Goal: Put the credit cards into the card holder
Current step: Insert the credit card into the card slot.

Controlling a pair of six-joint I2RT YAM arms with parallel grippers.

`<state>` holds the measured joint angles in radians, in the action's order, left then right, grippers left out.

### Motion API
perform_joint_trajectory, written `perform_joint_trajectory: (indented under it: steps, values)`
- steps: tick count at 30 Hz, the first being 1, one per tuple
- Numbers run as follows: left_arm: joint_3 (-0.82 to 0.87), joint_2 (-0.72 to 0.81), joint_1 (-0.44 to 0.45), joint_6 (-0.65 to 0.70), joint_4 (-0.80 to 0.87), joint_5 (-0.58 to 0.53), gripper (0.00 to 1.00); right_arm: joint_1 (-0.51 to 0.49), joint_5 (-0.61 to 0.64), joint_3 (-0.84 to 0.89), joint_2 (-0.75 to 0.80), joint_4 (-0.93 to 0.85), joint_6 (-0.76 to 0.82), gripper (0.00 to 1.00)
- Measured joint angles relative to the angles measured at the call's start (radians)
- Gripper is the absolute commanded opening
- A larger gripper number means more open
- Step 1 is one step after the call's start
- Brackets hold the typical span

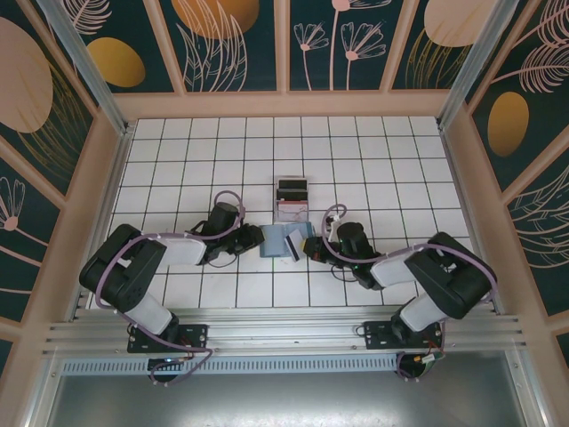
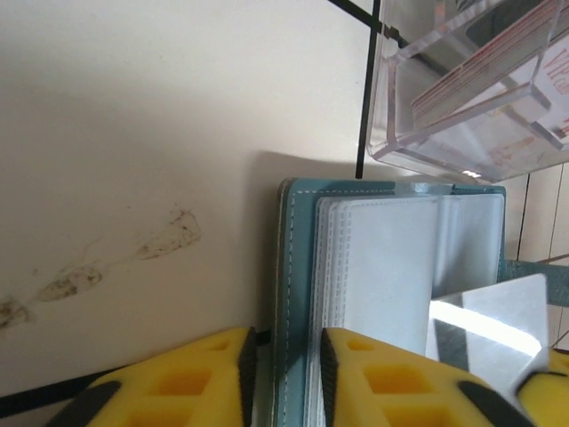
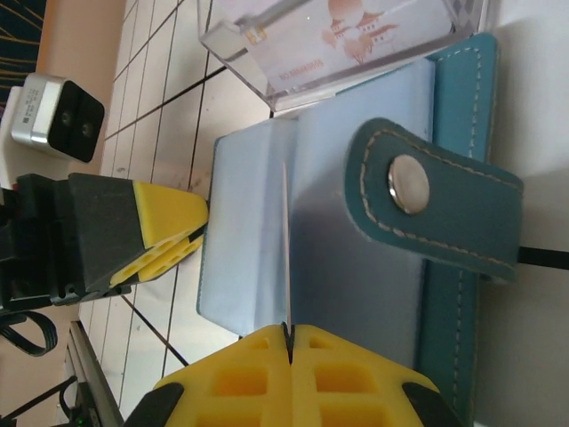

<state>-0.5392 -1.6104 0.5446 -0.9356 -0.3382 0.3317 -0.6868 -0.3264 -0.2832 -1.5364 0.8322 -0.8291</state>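
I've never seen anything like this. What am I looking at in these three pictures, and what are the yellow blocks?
You are looking at two robot arms bolted to the near edge of a tiled table. The wide picture is taken from above. In it the left arm is on the left and the right arm is on the right. The other two pictures come from a small camera on each wrist, so the yellow blocks at the bottom are that arm's own jaws.

On the table lies an open teal card holder, with a clear plastic box just beyond it. The right arm's jaws are shut on a thin credit card, held against the holder's light-blue inside. The left arm's jaws stand either side of the holder's cover edge. I cannot tell whether they pinch it yet.
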Motion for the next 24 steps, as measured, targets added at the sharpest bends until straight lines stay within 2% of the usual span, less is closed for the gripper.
perform_joint_trajectory:
  steps: [7, 17, 24]
  values:
    - [0.021, -0.005, 0.000, -0.011, -0.037, -0.015, 0.15, 0.003, -0.043, -0.017, -0.095, 0.128, -0.020, 0.02]
    - [0.021, -0.018, 0.000, -0.013, -0.062, -0.007, 0.14, 0.003, -0.056, -0.060, -0.122, 0.137, -0.034, 0.02]
    - [0.021, -0.027, 0.000, -0.013, -0.080, 0.001, 0.14, 0.003, -0.022, -0.089, -0.182, 0.152, -0.066, 0.01]
